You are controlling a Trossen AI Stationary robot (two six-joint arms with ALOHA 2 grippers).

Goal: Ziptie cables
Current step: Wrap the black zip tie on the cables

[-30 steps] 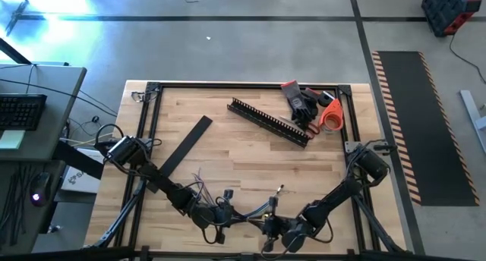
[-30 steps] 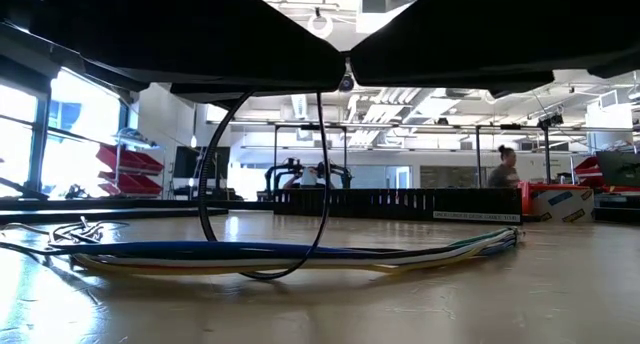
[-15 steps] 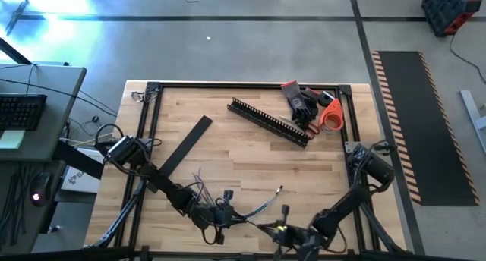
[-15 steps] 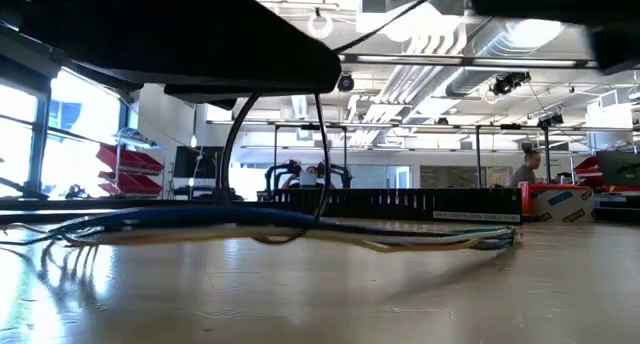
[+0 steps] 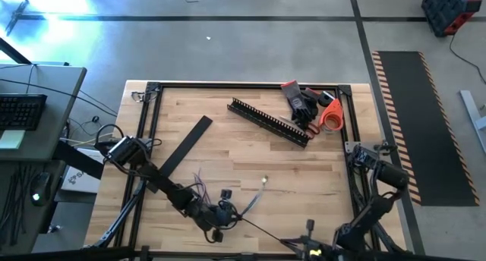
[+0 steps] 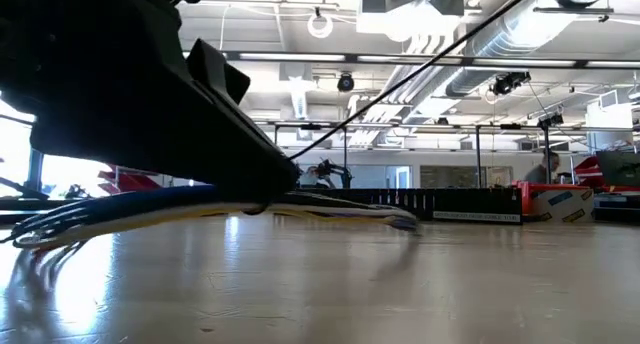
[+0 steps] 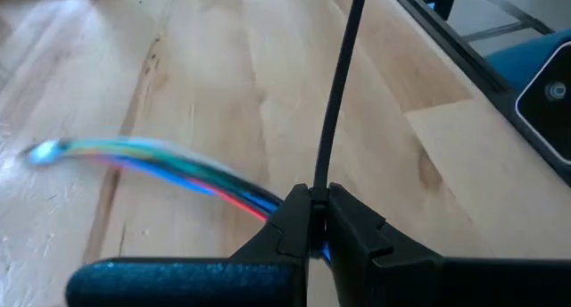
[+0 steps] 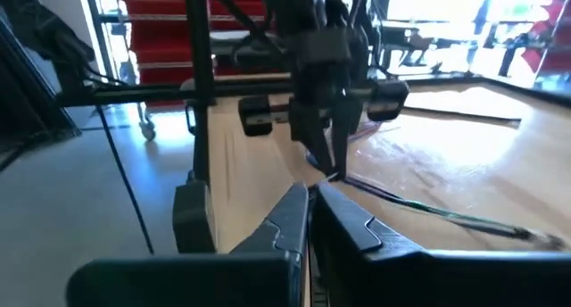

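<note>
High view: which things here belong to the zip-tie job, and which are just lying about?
In the job: cables, zip tie, left gripper, right gripper.
Lying about: comb channel, black strip, gloves, orange roll.

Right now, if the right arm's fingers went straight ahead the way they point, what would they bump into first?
Probably the left gripper: it hangs straight ahead of the right gripper, holding the cables on the table. The gap between them is hard to judge.

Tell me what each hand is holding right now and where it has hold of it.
The left hand pinches the cables where the zip tie wraps them. The right hand grips the zip tie's far tail end, pulled out taut above the table top.
</note>
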